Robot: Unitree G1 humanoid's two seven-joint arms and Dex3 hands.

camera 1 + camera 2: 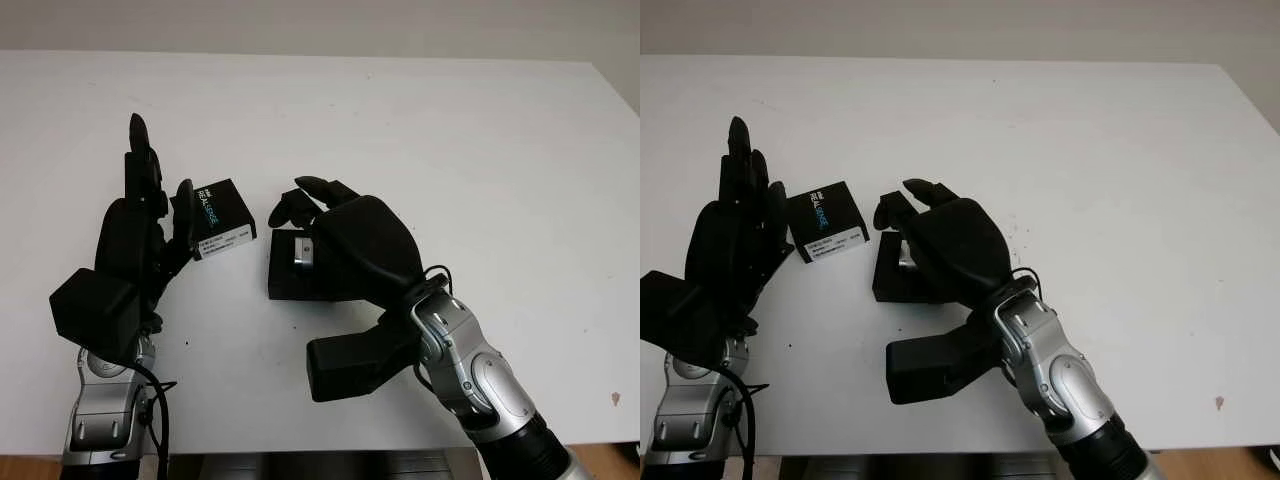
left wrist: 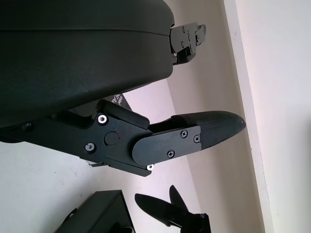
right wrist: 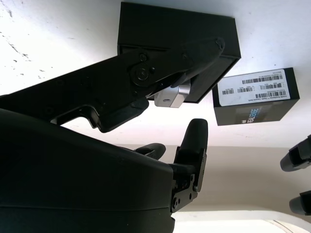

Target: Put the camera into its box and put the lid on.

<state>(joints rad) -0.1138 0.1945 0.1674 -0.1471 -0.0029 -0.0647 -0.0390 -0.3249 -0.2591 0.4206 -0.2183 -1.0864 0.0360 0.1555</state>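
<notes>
A white tabletop (image 1: 480,150) carries everything, with a pale wall beyond its far edge. Toward the near-left part of the tabletop we see the open black box (image 3: 177,36), and our right hand (image 1: 345,240) hovers over it with its fingers parted, the small silver camera (image 3: 171,96) close by them. Whether the camera already touches the box floor, we cannot tell. The lid (image 1: 222,219), black with a white barcode label, lies just beside the box on its left, apart from it. Our left hand (image 1: 140,230) stands upright at the lid's left edge, holding nothing, fingers uncurled and close against the lid's side.

The first step is seating the camera, and we cannot be sure whether it is done. With the camera seated, we need to lift the right hand clear without dragging the camera out. Then the left hand can take the lid and bring it over the box, lined up with its rim.
</notes>
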